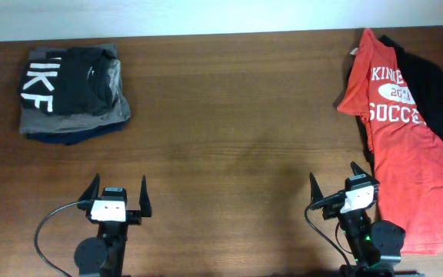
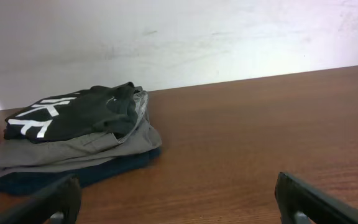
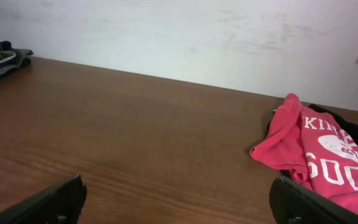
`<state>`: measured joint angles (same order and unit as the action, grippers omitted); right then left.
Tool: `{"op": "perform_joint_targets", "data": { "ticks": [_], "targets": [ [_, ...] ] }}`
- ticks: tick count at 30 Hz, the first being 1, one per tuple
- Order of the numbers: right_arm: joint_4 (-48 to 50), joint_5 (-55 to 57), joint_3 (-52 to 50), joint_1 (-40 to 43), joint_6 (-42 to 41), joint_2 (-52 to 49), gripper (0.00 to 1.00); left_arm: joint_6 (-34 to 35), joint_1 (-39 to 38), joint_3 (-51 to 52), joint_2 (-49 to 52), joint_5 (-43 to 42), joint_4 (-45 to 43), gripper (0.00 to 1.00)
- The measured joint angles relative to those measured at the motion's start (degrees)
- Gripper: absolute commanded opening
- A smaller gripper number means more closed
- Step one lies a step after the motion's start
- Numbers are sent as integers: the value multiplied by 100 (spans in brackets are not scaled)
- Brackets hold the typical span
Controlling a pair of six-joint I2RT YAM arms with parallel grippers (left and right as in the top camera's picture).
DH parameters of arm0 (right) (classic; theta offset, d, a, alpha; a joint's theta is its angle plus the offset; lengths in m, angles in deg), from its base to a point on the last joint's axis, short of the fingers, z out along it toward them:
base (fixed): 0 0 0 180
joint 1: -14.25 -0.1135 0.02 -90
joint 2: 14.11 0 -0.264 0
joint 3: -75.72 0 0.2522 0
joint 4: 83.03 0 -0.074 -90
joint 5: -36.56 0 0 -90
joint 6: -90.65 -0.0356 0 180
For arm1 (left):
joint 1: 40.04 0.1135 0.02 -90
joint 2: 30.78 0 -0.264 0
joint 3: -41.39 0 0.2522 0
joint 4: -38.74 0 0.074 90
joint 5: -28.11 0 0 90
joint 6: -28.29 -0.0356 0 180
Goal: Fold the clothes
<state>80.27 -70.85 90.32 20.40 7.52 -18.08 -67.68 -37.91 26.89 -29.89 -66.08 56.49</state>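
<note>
A red T-shirt with white lettering (image 1: 406, 146) lies spread at the table's right side, over a black garment (image 1: 437, 85); it also shows in the right wrist view (image 3: 328, 162). A stack of folded clothes (image 1: 74, 94), black shirt on top of grey and navy ones, sits at the far left and shows in the left wrist view (image 2: 73, 134). My left gripper (image 1: 118, 192) is open and empty near the front edge. My right gripper (image 1: 335, 185) is open and empty, its right finger beside the red shirt's edge.
The wooden table (image 1: 229, 131) runs to a white wall (image 2: 179, 37) at the back. Cables loop beside each arm base at the front edge.
</note>
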Motion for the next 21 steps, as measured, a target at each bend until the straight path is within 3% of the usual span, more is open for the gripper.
{"op": "perform_joint_targets", "data": {
  "ticks": [16, 21],
  "targets": [
    [4, 0, 0, 0, 2, 0, 99, -35, 0, 0, 0, 61, 7, 99],
    [413, -94, -11, 0, -87, 0, 99, -44, 0, 0, 0, 280, 2, 99]
  ]
}}
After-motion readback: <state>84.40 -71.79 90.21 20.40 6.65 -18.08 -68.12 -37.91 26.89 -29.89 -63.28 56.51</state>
